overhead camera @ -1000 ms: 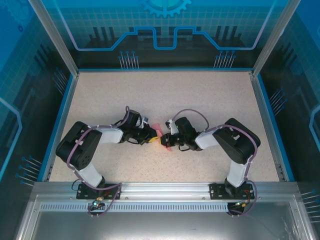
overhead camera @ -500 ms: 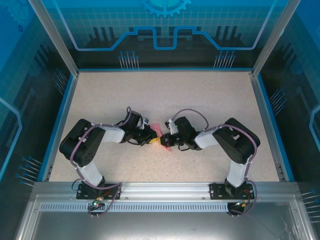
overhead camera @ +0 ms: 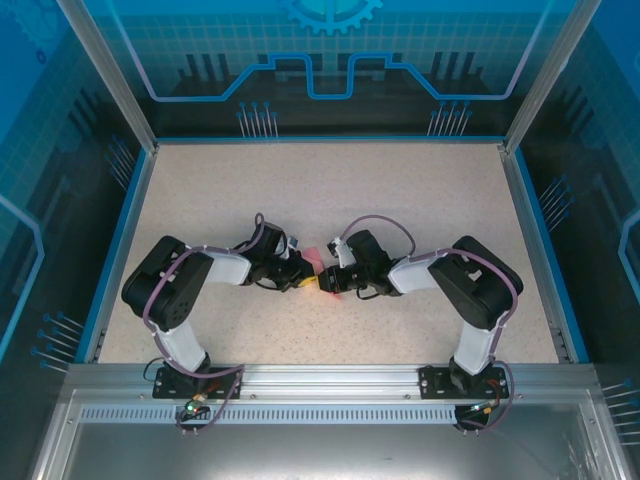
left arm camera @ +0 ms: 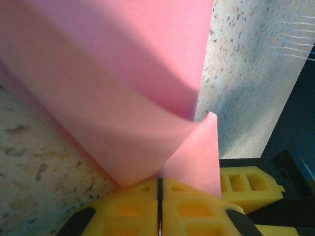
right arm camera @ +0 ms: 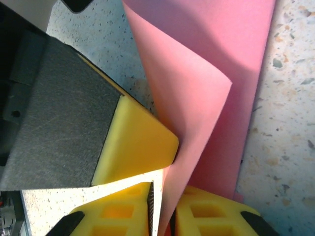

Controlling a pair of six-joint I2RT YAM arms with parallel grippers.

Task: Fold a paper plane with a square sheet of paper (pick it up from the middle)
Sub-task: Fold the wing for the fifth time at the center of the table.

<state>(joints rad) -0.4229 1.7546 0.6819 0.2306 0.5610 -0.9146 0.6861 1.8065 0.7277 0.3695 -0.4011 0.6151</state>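
Square sheet of paper (left arm camera: 123,73) upright between facing jaws: left gripper (left arm camera: 158,196) clamped on it; right gripper (right arm camera: 165,199) narrow, hold unclear.

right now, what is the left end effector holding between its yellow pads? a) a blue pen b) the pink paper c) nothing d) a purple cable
B: in the left wrist view the pink paper runs down into the seam of the left end effector, whose yellow pads are pressed shut on it.
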